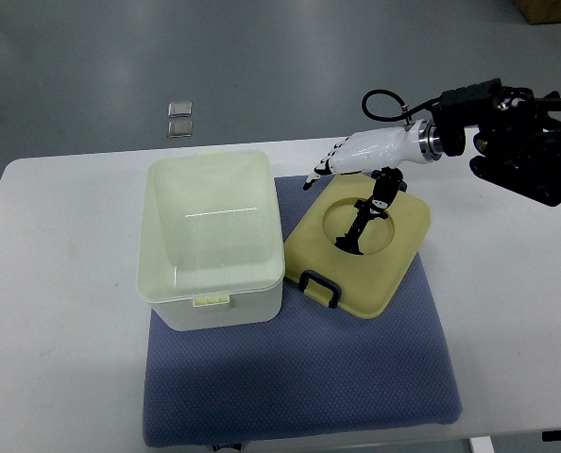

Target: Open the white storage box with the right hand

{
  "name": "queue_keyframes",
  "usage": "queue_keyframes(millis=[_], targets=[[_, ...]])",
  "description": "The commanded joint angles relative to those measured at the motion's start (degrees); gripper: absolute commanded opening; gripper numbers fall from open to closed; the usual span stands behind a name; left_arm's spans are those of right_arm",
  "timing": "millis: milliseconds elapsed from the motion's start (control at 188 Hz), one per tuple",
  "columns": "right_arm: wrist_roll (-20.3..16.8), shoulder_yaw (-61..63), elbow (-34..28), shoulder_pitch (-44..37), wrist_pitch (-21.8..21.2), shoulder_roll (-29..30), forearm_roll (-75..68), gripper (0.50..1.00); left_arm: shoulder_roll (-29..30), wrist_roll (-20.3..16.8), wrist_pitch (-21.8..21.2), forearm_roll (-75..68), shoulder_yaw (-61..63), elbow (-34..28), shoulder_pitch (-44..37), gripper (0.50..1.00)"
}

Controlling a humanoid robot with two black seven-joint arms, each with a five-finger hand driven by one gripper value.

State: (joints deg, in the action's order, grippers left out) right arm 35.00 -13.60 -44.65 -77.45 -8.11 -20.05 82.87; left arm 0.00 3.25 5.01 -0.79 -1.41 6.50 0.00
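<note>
The white storage box (212, 236) stands on the left part of a blue mat, with no lid on it and an empty inside. Its cream lid (403, 250), with a round recess and a black handle (319, 287), lies flat on the mat just right of the box. My right hand (333, 208) reaches in from the right and hovers over the lid's far edge. Its white fingers (326, 166) stretch toward the box and the black thumb (364, 222) hangs down over the recess. The hand is open and holds nothing.
The blue mat (299, 377) covers the middle of a white table (63, 283). Two small silver squares (180, 120) lie on the grey floor beyond the table. My right forearm (517, 142) crosses above the table's far right corner.
</note>
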Motion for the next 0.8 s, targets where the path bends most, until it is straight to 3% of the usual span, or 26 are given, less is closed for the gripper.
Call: queue_keyframes(millis=[0,452,675,797], targets=[[0.0,0.2,0.0,-0.4,-4.9,-0.2,-2.8,0.911,0.0,0.0,0.0,0.0,0.1,0.0,0.0,1.000],[-0.2,4.8,0.1,-3.2,-26.3,-1.3,-16.1,0.911,0.0,0.0,0.0,0.0,0.0,0.0,0.0,1.000],[-0.4,6.8,0.4,-3.2,-26.9,-3.4,-25.7,0.911,0.0,0.0,0.0,0.0,0.0,0.0,0.0,1.000],[-3.7,7.7,2.4,-2.6,-26.9,-4.1,-35.5,0.911,0.0,0.0,0.0,0.0,0.0,0.0,0.0,1.000]])
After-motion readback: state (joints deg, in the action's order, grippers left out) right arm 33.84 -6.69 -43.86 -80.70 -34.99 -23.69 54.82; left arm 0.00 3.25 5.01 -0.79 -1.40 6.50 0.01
